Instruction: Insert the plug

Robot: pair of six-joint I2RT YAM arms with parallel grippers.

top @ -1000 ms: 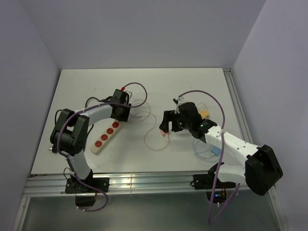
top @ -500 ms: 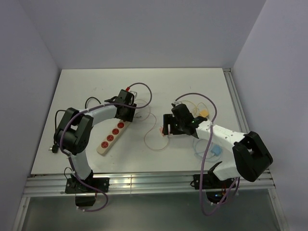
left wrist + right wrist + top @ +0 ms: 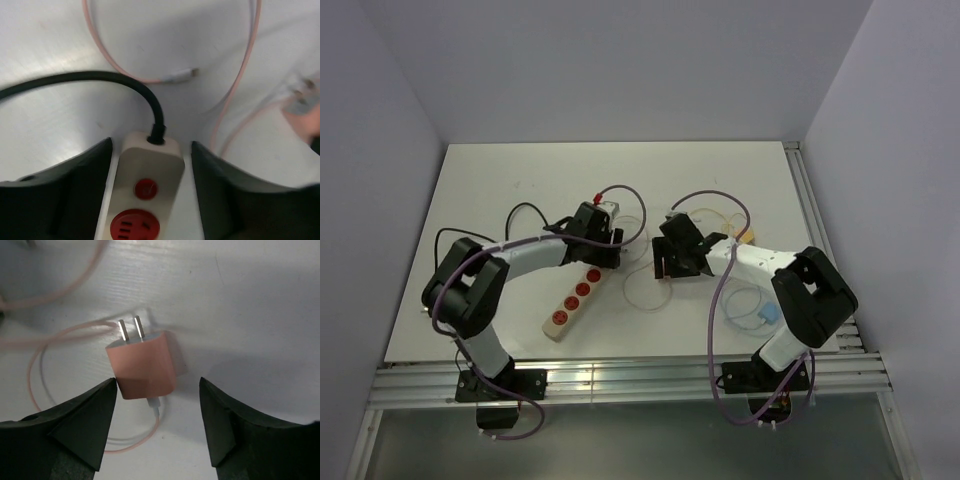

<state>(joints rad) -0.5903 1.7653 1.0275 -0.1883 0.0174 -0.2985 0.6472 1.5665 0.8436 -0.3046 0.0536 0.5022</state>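
A white power strip [image 3: 575,298] with red sockets lies left of centre. Its cord end [image 3: 152,172] sits between the fingers of my left gripper [image 3: 151,144], which is open and straddles it with a thin gap on each side. A black cord [image 3: 100,80] leaves that end. The pink plug [image 3: 142,367] lies flat on the table with its two prongs pointing away. My right gripper [image 3: 158,382] is open just behind it, its left finger [image 3: 90,415] close to the plug. In the top view the right gripper [image 3: 665,265] covers the plug.
A thin pink cable [image 3: 635,290] loops on the table between the two grippers, its small connector [image 3: 182,75] lying free. A blue object [image 3: 767,313] and a yellow object [image 3: 747,237] with more cable lie at the right. The table's near edge is a metal rail [image 3: 620,375].
The left gripper and the power strip's cord end have moved right, toward the centre. The right gripper has moved down, over the plug.
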